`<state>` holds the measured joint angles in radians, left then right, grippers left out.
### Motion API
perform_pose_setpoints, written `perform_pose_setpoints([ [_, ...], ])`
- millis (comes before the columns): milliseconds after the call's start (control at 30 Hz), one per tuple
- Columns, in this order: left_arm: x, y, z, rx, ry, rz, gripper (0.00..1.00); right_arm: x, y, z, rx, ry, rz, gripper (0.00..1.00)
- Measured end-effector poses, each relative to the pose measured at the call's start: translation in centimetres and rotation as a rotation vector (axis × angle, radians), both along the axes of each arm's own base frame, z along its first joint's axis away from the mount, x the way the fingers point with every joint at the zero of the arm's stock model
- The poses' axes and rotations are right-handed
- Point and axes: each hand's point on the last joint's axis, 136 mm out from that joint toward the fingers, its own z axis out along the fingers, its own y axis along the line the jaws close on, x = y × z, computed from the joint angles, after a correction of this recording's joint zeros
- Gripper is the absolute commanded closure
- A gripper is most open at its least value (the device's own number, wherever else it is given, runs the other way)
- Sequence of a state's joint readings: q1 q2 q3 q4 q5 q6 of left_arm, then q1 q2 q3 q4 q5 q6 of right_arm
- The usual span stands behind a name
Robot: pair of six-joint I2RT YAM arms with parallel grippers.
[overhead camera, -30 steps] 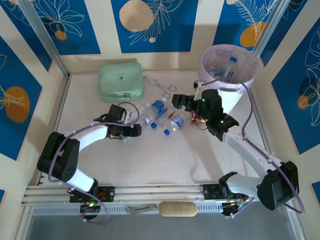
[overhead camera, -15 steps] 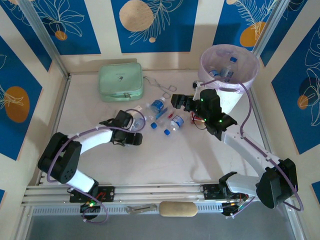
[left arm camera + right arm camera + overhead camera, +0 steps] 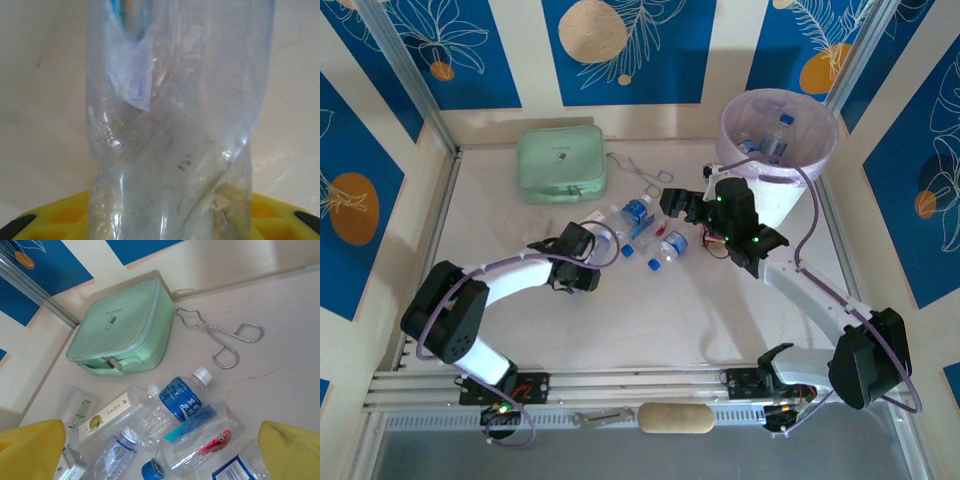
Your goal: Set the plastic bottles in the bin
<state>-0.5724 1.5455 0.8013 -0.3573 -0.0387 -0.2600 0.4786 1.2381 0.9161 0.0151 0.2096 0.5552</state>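
**A:** Nearest the bases, the left gripper (image 3: 585, 258) is low over the table (image 3: 650, 320), jaws pulled in on a clear bottle (image 3: 175, 130). The bottle's wall is creased, and the yellow fingers (image 3: 55, 217) hug its base.

**B:** And just beyond that?

**A:** The loose bottles (image 3: 650, 235) lie on their sides in a cluster mid-table. There's a white-capped bottle (image 3: 182, 397) with a blue label and a blue-capped bottle (image 3: 665, 250) near it. A clear bottle (image 3: 200, 435) showing pink and blue is tucked among them.

**B:** What's the right arm doing?

**A:** The right gripper (image 3: 672, 204) hangs over the far edge of that cluster, jaws spread wide, nothing between them.

**B:** Farther back?

**A:** Metal tongs (image 3: 220, 335) lie flat, apart from the bottles. The mint-green case (image 3: 560, 163) sits to their left, close to the back wall.

**B:** And the bin?

**A:** The bin (image 3: 832, 140) stands upright in the far right corner, lined in pale pink. A few blue-labelled bottles (image 3: 765, 140) are inside it.
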Motion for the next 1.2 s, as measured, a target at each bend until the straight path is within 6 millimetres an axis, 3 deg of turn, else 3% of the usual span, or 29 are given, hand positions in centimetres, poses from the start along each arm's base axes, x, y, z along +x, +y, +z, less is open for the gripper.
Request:
perform_pose_setpoints([
  [200,0.4,-1.1,2.5,-0.079,-0.045,0.013,0.53,0.0,0.8,-0.4,0.047,0.033,0.023,0.01],
  [467,2.7,-5.4,9.3,-0.364,-0.169,0.018,0.52,-0.3,3.8,-0.9,0.191,0.109,0.136,0.01],
  [667,3.6,-8.6,12.8,-0.587,-0.225,-0.017,0.52,-0.8,6.9,-0.8,0.294,0.145,0.245,0.02],
  [933,2.8,-10.7,15.4,-0.79,-0.254,-0.08,0.52,-1.3,9.8,-1.2,0.334,0.176,0.347,0.1],
  [1200,1.3,-12.6,17.1,-0.878,-0.256,-0.179,0.52,-1.1,10.4,-1.4,0.338,0.186,0.367,0.2],
])
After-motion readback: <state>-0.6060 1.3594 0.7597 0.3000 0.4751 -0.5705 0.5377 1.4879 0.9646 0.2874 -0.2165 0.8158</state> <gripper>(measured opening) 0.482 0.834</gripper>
